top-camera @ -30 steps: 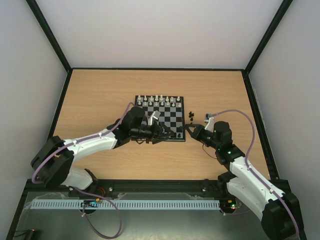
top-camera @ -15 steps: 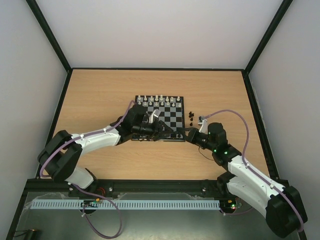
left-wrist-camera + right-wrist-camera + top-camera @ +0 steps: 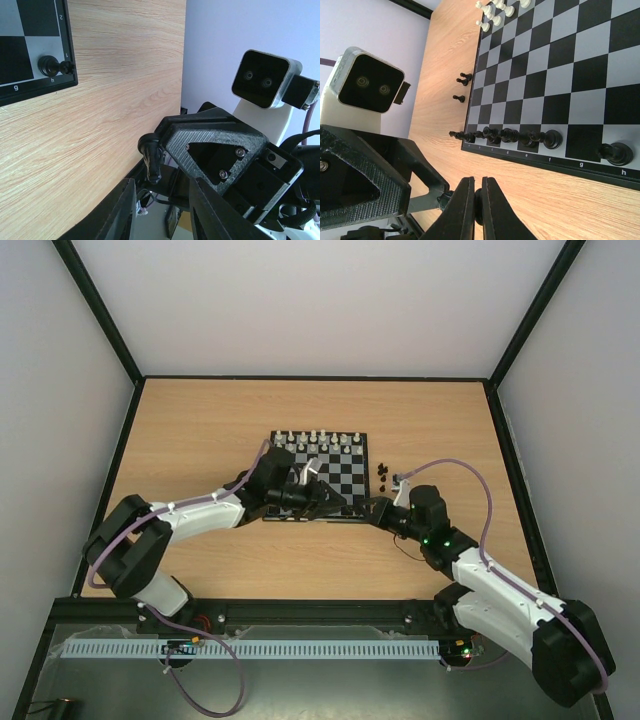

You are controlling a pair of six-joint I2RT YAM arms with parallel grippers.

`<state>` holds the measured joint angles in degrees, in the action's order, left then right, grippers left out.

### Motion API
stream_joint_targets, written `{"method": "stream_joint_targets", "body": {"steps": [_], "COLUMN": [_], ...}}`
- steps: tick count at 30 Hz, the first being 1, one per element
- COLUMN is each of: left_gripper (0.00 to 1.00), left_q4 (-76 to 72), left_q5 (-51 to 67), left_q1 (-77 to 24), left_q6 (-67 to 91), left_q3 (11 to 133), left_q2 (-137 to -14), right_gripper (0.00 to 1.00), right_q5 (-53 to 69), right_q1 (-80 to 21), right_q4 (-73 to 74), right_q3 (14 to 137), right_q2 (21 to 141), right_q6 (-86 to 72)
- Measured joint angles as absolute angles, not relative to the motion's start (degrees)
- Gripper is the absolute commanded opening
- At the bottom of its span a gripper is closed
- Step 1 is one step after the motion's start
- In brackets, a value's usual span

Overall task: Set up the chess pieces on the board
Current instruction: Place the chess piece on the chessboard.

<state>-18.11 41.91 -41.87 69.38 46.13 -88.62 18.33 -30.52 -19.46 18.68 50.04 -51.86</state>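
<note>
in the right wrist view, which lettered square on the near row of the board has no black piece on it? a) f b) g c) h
b: the g square of the board is bare, while a black piece stands on f and another on h on either side of it.

Loose pieces lie right of the board; my left gripper and right gripper meet before it.
</note>
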Motion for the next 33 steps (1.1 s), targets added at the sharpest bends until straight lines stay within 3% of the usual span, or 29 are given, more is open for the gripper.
{"method": "stream_joint_targets", "body": {"steps": [6, 21, 25, 33], "left_gripper": [0.24, 0.24, 0.18, 0.15], "left_q4": [-18.48, -18.55, -18.55, -18.50], "left_q5": [42.04, 42.09, 42.06, 42.02], "left_q1": [-41.87, -41.87, -41.87, -41.82], "left_q6": [69.01, 68.36, 68.31, 67.92], "left_q3": [46.19, 47.20, 47.51, 47.64], "left_q2": [-89.03, -91.07, -91.33, -91.39], "right_gripper": [0.04, 0.04, 0.04, 0.04], "right_q5": [17.91, 17.61, 17.47, 17.19], "right_q1": [-30.79, -31.81, -31.99, -32.01], "right_q4": [-19.68, -20.08, -20.12, -20.64], "right_q3": [18.70, 19.11, 19.11, 19.25], "right_q2": [50.57, 51.72, 51.92, 52.01], "right_q6": [-51.86, -51.86, -51.86, -51.86]}}
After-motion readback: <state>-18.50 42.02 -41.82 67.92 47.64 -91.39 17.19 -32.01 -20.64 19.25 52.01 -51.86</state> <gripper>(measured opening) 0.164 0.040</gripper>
